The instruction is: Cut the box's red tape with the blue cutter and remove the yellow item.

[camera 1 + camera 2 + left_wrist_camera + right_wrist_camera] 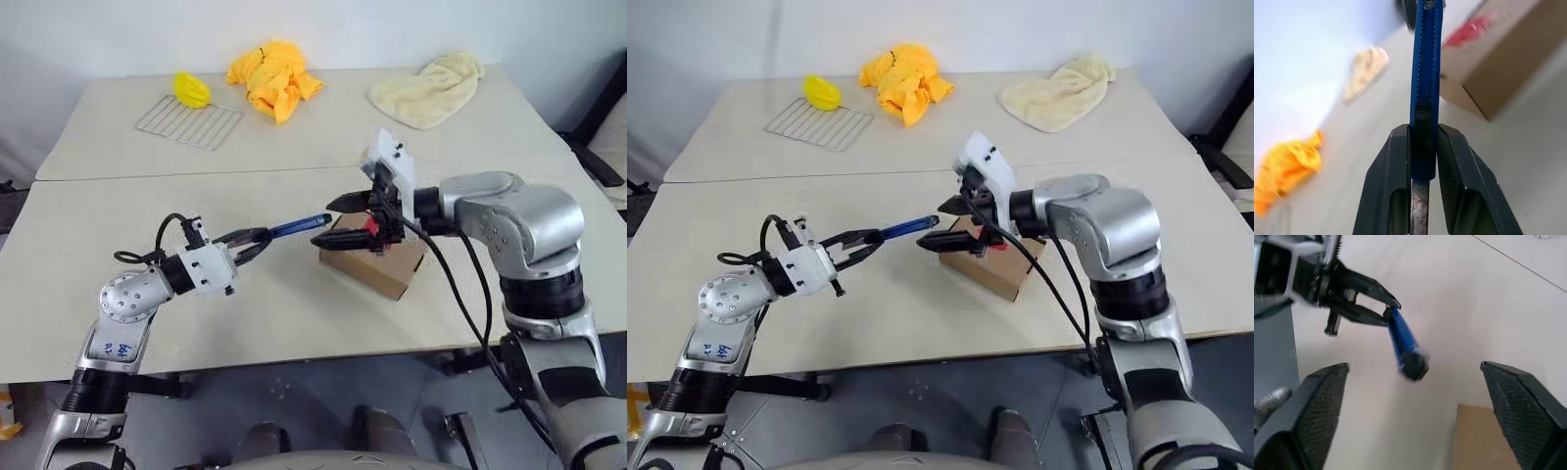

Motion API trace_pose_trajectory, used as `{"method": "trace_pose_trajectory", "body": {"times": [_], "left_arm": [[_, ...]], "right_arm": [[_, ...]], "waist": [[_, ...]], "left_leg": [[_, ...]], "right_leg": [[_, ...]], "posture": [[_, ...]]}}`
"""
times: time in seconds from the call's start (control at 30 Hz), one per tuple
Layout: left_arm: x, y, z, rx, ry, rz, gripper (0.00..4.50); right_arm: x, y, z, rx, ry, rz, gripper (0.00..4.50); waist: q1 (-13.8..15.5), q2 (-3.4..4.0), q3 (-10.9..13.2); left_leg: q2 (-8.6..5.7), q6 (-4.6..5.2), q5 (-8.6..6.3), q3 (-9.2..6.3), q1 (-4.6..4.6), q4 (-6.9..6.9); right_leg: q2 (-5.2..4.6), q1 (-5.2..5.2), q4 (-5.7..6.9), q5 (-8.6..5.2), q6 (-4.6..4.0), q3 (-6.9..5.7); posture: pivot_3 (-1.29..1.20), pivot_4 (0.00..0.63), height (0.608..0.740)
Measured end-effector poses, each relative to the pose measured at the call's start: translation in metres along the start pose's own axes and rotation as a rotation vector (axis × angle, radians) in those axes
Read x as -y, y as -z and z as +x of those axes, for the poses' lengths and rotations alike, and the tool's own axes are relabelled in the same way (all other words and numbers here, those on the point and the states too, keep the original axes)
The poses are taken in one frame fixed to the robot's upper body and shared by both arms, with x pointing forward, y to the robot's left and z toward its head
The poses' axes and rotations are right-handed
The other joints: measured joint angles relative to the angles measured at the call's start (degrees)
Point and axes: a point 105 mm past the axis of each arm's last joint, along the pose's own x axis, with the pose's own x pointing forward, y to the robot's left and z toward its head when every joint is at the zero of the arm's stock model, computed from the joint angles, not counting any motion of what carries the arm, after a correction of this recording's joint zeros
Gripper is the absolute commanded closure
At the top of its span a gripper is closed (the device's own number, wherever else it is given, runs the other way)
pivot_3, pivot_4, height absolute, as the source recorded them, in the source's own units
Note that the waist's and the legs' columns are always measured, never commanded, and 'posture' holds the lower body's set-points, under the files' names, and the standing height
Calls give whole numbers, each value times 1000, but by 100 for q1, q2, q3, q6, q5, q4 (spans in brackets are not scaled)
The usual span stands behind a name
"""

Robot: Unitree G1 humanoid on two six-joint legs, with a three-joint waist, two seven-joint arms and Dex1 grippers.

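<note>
Meanwhile the left hand (257, 241) clamps the blue cutter (300, 226), while the right hand (1415, 416) gapes wide, holding nothing.

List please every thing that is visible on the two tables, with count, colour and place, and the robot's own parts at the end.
box: one, brown cardboard, near table, under the right claw.
red tape: one, red, on the box top.
blue cutter: one, dark blue, held in the air, tip toward the box.
wire rack: one, metal, far table, left part.
yellow item: one, yellow, at the rack's far edge.
orange cloth: one, crumpled, far table, middle.
pale towel: one, cream, far table, right part.
left claw: one, black, shut on the blue cutter.
right claw: one, black, open, above the box.
</note>
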Motion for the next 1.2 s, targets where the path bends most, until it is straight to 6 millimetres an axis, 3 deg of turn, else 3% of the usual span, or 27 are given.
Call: {"method": "trace_pose_trajectory", "body": {"times": [0.4,0.6,1.03,1.2], "left_arm": [[-2,-1,7,10,-27,87,4065],[-5,-1,8,11,-43,93,4065],[-6,3,8,-15,-46,70,4065],[-3,4,12,-23,-48,33,4065]], "right_arm": [[11,-16,9,21,-22,171,30],[11,-7,18,-23,-44,202,30],[6,-13,21,-6,-93,166,4355],[5,-12,19,-15,-87,112,4351]], "waist": [[-118,0,0],[-117,0,0],[-118,0,0],[-109,0,0]], "left_leg": [[0,0,0,-11,-22,0],[0,0,0,-12,-25,0],[0,0,0,-13,-25,1],[0,0,0,-16,-28,5]], "right_leg": [[0,-11,-5,0,1,-13],[0,-11,-7,1,2,-15],[0,-11,-8,1,2,-15],[0,-11,-8,1,3,-17]], "posture": [[0,150,740],[0,150,740],[0,150,740],[0,150,740]]}}
